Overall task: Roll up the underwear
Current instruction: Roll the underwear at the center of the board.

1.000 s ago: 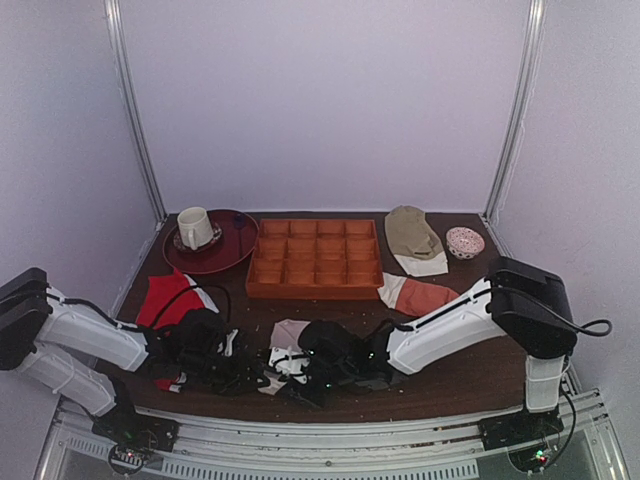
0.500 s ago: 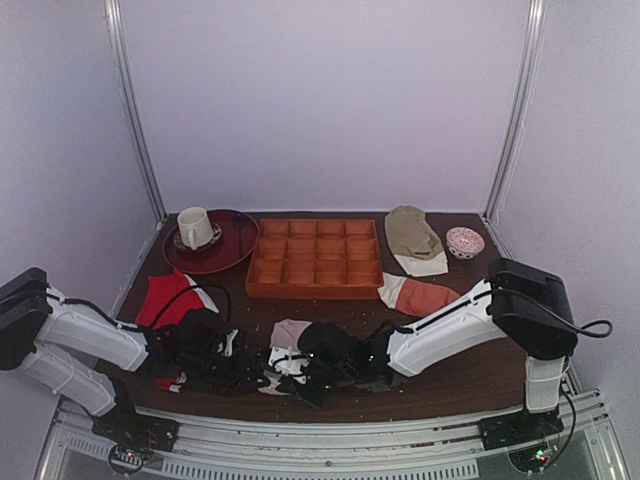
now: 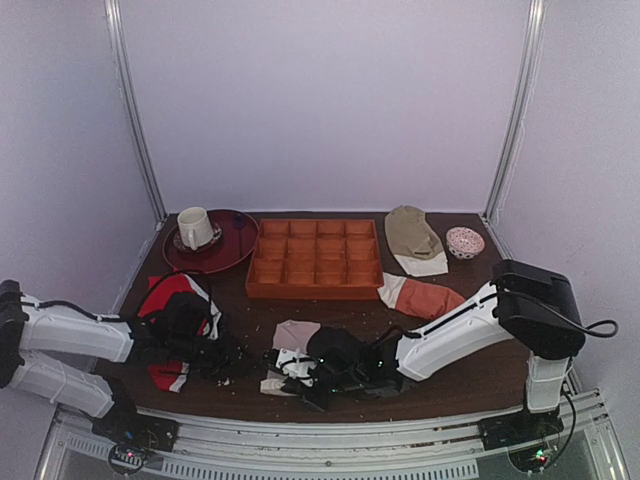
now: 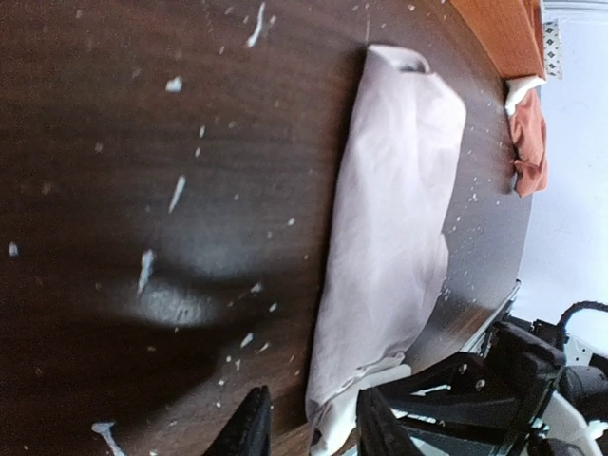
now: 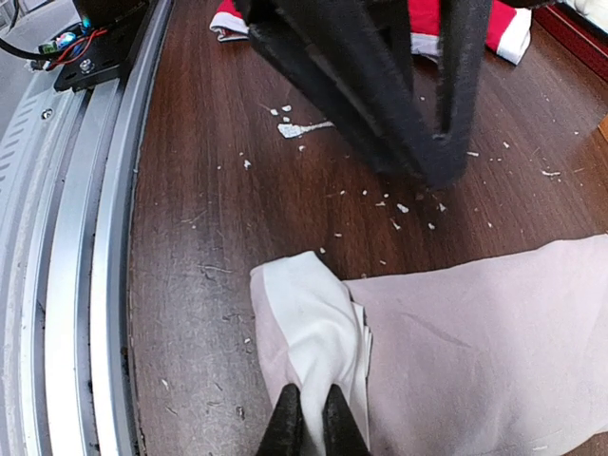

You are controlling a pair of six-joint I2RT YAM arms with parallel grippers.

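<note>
The dark bench (image 3: 470, 370) was flecked with pale crumbs. An orange tray (image 3: 315, 258) of square compartments sat at its far middle. At the tray's 9 o'clock stood a dark red plate (image 3: 235, 245) carrying a white cup (image 3: 193, 227). A tan garment (image 3: 412, 235) lay at the tray's 3 o'clock, with a small patterned bowl (image 3: 464, 242) just beyond it. A rust garment (image 3: 425, 297) lay at the tray's 4 o'clock, and a red garment (image 3: 170, 300) at its 8 o'clock, partly under the left arm.

The underwear (image 3: 293, 340) lay at the tray's 6 o'clock near the front edge, a long, flat pinkish strip with its white waistband at the near end, not rolled.

The left fingers (image 4: 313, 427) stood apart, released and holding nothing. They sat low over the bench at the underwear's 9 o'clock. The right wrist view showed their tips over bare wood, near the cloth but not on it.

The right fingers (image 5: 311, 418) were clenched almost together on the folded white waistband at the cloth's near end, the band bunched up between their tips.
</note>
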